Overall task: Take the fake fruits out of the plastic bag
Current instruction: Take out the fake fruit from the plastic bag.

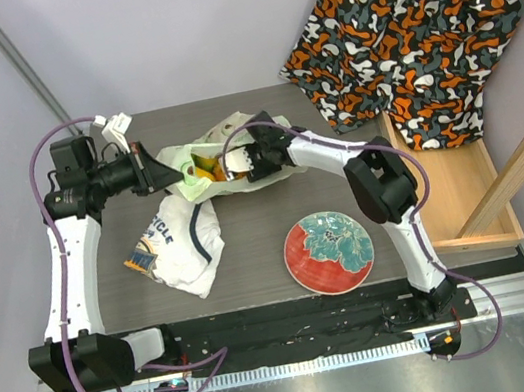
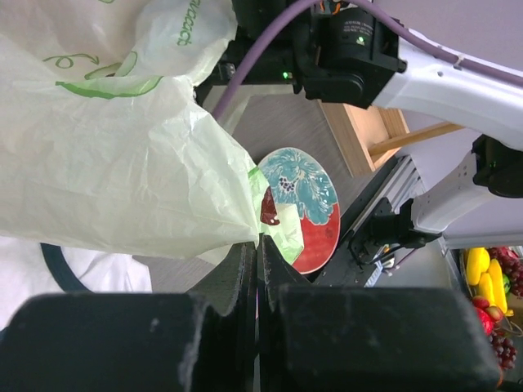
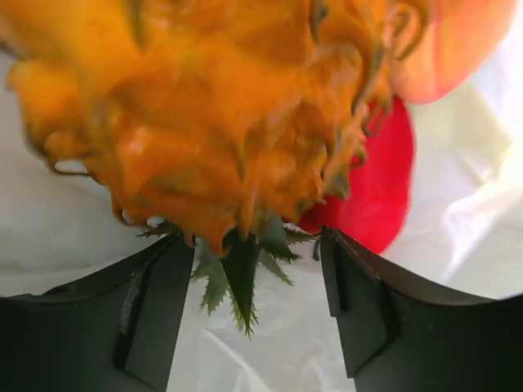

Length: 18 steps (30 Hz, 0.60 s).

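From above, the bag [image 1: 196, 157] lies crumpled at the upper middle of the table [image 1: 253, 258], above a white shirt [image 1: 180, 239] and up-left of a red plate [image 1: 330, 252]. The left pincer [image 1: 165, 175] meets the bag's left edge. The right pincer [image 1: 239, 164] reaches into its mouth from the right, and here we cannot tell how its fingers stand.

In the left wrist view, the left pincer [image 2: 257, 253] is together, clamped on a fold of the crinkly bag [image 2: 106, 163], which fills the upper left. We judge the film light and floppy, so pinning an edge steadies the mouth.

In the right wrist view, the right pincer [image 3: 255, 298] is apart, its fingers either side of the green crown of the pineapple [image 3: 221, 106]. A red fruit [image 3: 377, 188] sits just behind at right, on the bag's pale film. We judge the pineapple light, stiff and glossy. Its bumpy body offers better purchase than the thin spiky crown, which could slip.
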Motion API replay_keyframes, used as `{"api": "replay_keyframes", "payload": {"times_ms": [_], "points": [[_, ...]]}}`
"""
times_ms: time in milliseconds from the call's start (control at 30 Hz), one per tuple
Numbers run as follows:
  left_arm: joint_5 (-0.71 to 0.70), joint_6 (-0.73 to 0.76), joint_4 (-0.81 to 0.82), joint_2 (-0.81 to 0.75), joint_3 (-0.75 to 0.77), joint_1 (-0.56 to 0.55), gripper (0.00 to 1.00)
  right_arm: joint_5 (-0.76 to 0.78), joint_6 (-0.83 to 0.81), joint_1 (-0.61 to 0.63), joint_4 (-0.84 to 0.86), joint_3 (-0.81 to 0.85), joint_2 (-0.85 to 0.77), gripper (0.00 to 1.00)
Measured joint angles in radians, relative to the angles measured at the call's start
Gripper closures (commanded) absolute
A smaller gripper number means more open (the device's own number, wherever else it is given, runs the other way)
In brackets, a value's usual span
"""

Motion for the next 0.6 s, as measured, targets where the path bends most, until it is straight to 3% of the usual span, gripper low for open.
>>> {"api": "replay_keyframes", "payload": {"times_ms": [133, 267, 600], "points": [[0.000, 0.017, -0.008, 0.000, 0.000, 0.000, 0.98, -0.042, -0.027, -0.013, -0.020, 0.065, 0.045, 0.48], [0.000, 0.020, -0.008, -0.002, -0.010, 0.002, 0.99, -0.125, -0.034, -0.024, -0.087, 0.117, 0.045, 0.75], [0.001, 0.006, 0.005, -0.005, -0.041, 0.013, 0.99, -0.260, 0.079, -0.020, -0.276, 0.174, 0.035, 0.98]]}}
